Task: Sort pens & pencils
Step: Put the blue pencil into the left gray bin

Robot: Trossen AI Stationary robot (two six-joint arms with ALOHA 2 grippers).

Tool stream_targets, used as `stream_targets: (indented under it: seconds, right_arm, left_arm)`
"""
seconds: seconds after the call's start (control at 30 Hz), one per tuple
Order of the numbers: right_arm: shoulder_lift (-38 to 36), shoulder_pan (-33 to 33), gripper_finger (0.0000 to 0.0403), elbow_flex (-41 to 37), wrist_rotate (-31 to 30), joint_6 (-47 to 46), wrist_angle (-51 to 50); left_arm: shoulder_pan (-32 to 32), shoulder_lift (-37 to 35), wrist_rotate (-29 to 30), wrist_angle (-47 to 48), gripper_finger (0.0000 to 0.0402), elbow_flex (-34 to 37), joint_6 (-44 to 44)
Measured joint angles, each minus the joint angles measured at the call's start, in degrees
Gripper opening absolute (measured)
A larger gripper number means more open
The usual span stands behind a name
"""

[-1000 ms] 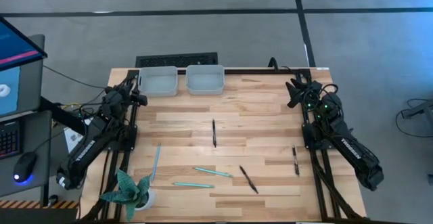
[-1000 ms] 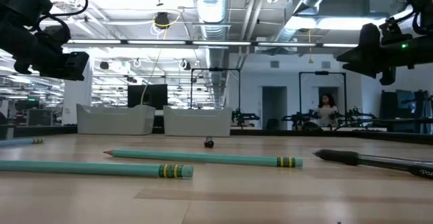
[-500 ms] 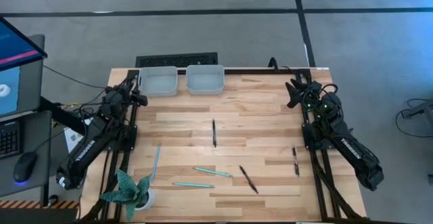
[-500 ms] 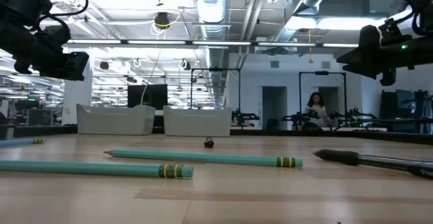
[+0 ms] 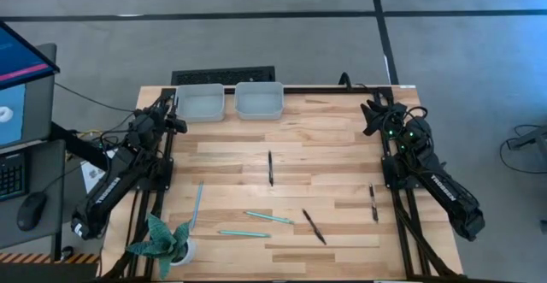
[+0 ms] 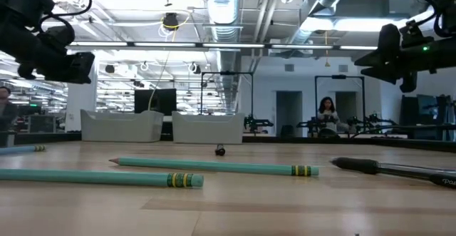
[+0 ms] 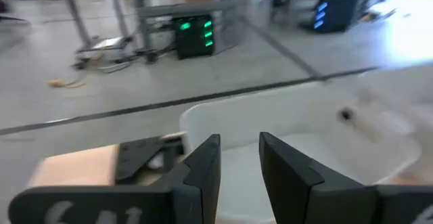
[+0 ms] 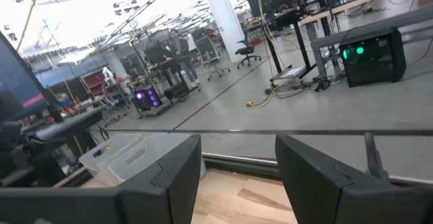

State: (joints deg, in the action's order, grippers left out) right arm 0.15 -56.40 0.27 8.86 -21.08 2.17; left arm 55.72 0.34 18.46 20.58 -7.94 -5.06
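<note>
Three teal pencils lie flat near the table's near-left part: one slanted point(image 5: 197, 204), one point(image 5: 268, 218), one point(image 5: 232, 232). Three black pens lie flat: one mid-table point(image 5: 270, 168), one point(image 5: 314, 226), one near the right edge point(image 5: 373, 203). In the low view, two teal pencils point(image 6: 214, 166) point(image 6: 100, 177) and a black pen point(image 6: 392, 168) lie close to the camera. My left gripper point(image 5: 173, 112) point(image 7: 240, 163) hovers open by the far-left corner. My right gripper point(image 5: 369, 117) point(image 8: 237, 170) hovers open by the far-right edge. Both are raised and far from the pens and pencils.
Two pale bins point(image 5: 199, 103) point(image 5: 259, 100) stand side by side at the table's far edge, the left one just ahead of my left gripper. A teal spiky potted plant point(image 5: 162, 240) stands at the near-left corner. A person point(image 6: 326, 111) shows far off in the room behind.
</note>
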Motion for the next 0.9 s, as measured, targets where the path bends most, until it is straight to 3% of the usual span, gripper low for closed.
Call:
stream_targets:
  seconds: [0.17,0.37,0.9]
  right_arm:
    - [0.0,0.0,0.0212,0.0,0.0,-0.55,0.0]
    - [0.01,0.0,0.0212,0.0,0.0,-3.43,0.02]
    - [0.0,0.0,0.0212,0.0,0.0,-4.52,0.04]
  left_arm:
    - [-0.02,-0.02,-6.18,-3.26,0.0094,0.0,-1.72]
    - [-0.02,0.0,-6.2,-3.44,0.0094,0.0,-2.65]
    - [-0.02,0.0,-5.72,-3.66,0.0094,-0.02,-18.11]
